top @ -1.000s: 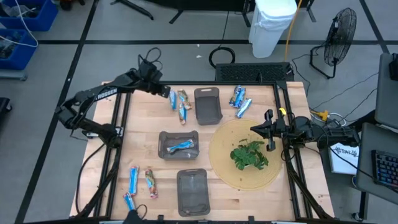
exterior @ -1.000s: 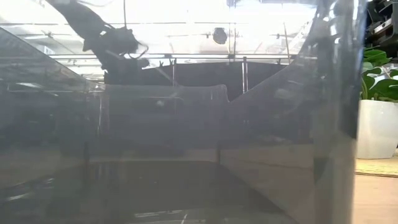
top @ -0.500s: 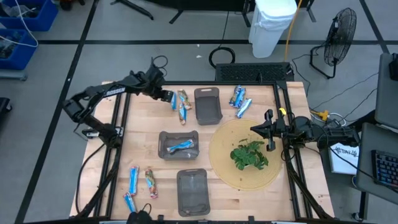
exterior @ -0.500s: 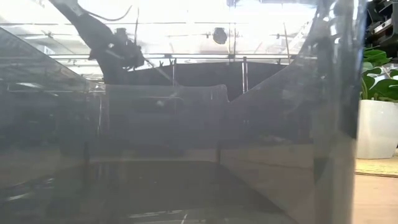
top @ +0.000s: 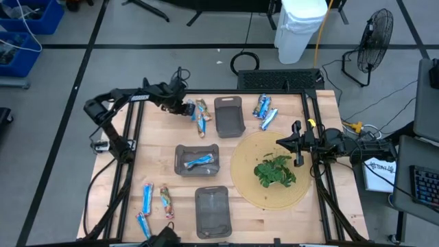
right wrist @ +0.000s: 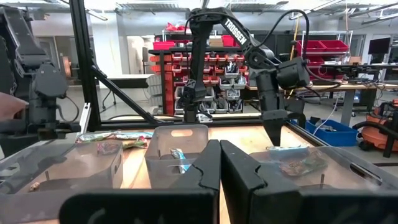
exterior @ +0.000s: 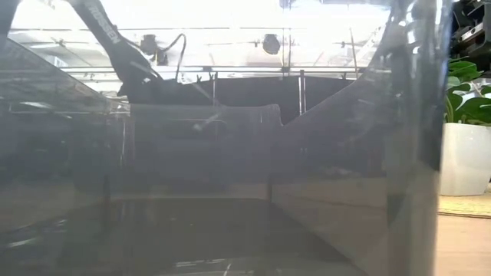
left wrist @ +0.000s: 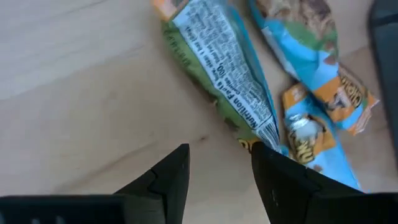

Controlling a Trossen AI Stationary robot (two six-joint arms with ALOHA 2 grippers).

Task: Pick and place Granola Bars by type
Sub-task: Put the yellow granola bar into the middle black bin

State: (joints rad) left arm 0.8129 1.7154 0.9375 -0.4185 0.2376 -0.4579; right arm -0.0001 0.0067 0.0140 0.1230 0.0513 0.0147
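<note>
- High view: left gripper (top: 186,108) at table's 11 o'clock, fingers apart, holding nothing, just beside a bar cluster (top: 199,115)
- Left wrist view: green-backed bar (left wrist: 221,68) flat on wood just past the spread fingers (left wrist: 168,180)
- Right gripper (top: 282,143) at 3 o'clock over round mat (top: 247,180), clenched, empty
- Other bars: middle tray (top: 197,161), 1 o'clock (top: 264,110), 7 o'clock (top: 153,203)

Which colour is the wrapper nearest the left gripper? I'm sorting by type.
Green, white label panel; left wrist view.
</note>
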